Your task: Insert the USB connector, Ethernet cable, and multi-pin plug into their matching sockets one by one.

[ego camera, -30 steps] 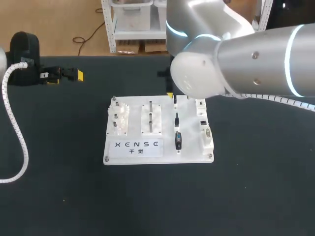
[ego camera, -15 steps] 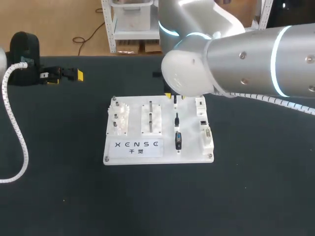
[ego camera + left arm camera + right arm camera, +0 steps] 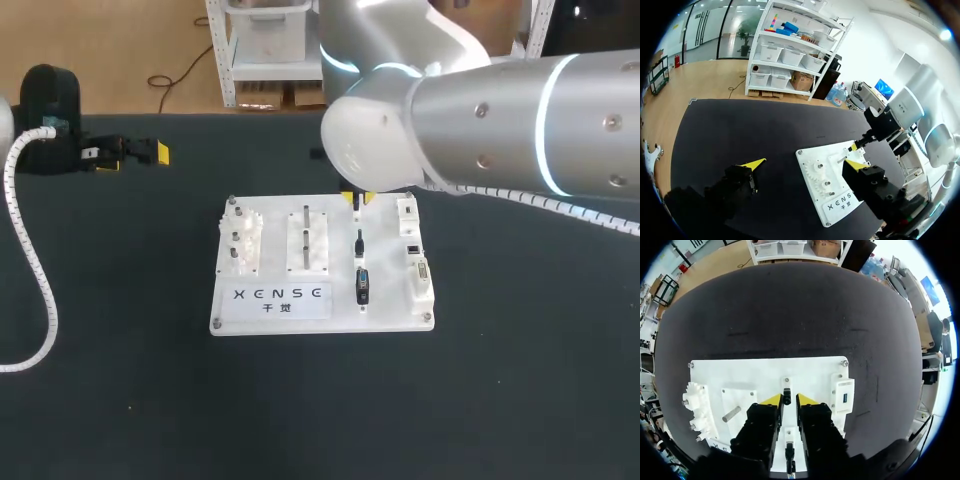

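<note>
A white board (image 3: 385, 260) lies mid-table with three plugs in a row. At the far end stands a small black connector (image 3: 356, 205), then a second black plug (image 3: 359, 243), then the multi-pin plug (image 3: 363, 285). The socket blocks (image 3: 418, 268) line the board's right side. My right gripper (image 3: 356, 197) hangs over the far end. In the right wrist view its yellow fingertips (image 3: 773, 400) flank the small black connector (image 3: 787, 392) from both sides, still closing on it. My left gripper (image 3: 140, 152) is at the far left, off the board, open and empty (image 3: 805, 164).
On the board's left half stand white gears on pegs (image 3: 240, 245) and a block with metal pins (image 3: 307, 240). A printed label (image 3: 280, 296) runs along the near edge. Black table surface surrounds the board (image 3: 740, 372) on all sides.
My right gripper's fingers have closed in around the small black connector, and the right arm shifted slightly left. The left arm has not moved.
</note>
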`<move>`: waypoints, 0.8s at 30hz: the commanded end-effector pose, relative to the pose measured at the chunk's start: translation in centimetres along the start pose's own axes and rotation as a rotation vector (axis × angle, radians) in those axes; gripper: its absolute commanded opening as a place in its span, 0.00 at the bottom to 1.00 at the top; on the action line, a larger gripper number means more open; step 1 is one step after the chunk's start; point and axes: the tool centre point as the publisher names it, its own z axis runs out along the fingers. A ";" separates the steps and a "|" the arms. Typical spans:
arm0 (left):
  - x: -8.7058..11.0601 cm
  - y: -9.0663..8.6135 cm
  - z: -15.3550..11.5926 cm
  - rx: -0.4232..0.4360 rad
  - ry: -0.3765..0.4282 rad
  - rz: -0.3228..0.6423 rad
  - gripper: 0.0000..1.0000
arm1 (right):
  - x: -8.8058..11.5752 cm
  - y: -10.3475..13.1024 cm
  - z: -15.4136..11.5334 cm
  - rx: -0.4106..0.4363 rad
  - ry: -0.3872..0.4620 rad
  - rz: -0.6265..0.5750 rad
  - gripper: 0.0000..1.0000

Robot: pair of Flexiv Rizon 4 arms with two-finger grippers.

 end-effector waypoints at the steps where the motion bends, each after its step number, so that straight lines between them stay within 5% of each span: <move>1: 0.0 0.0 0.0 0.000 0.000 0.000 1.00 | 0.1 -0.1 0.1 0.001 0.001 0.001 0.15; 4: 0.0 0.0 0.0 0.000 0.000 0.000 1.00 | 0.1 -0.1 0.1 0.003 0.004 -0.005 0.12; 6: 0.0 0.0 0.0 0.000 0.000 0.000 1.00 | 0.2 -0.1 0.2 -0.001 0.005 -0.010 0.00; 24: 0.0 0.0 0.0 0.000 0.000 0.000 1.00 | 1.1 -3.2 -5.7 -0.106 -0.156 -0.040 0.00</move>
